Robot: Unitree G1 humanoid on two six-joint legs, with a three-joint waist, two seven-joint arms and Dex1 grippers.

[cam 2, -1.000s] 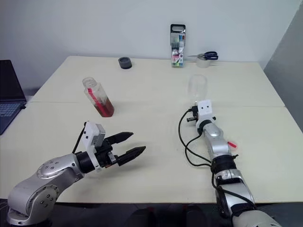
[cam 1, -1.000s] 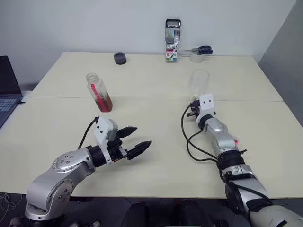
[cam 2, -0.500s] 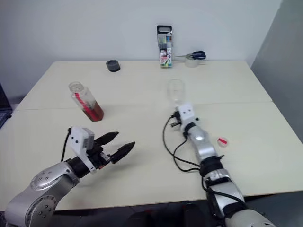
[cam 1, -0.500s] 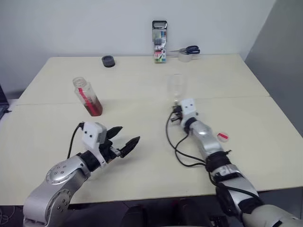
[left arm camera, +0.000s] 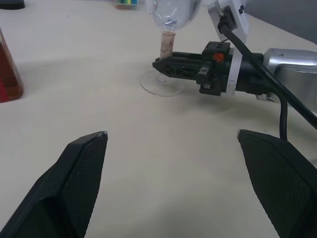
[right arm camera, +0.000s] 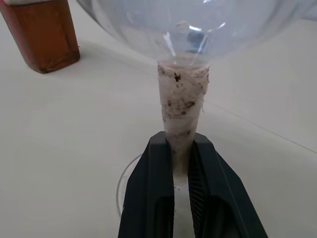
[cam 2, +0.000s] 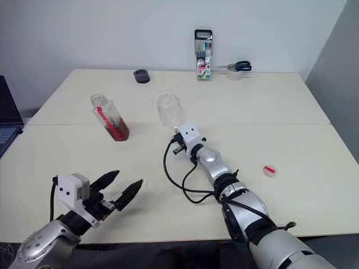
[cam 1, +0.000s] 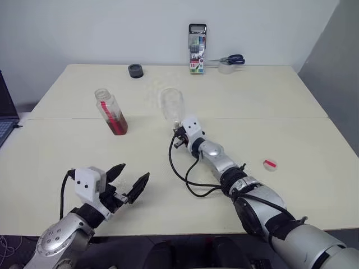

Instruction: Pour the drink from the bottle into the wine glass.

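Right gripper clamped on the stem of the wine glass, which stands upright near the table centre. Left gripper, jaws wide apart and empty, hovers over the near left edge. Bottle, uncapped, part-filled with reddish-brown drink, stands left of the glass, apart from it. Pale round disc with a red stripe lies toward the right edge. Along the far edge: black disc, marker pack, scissors.
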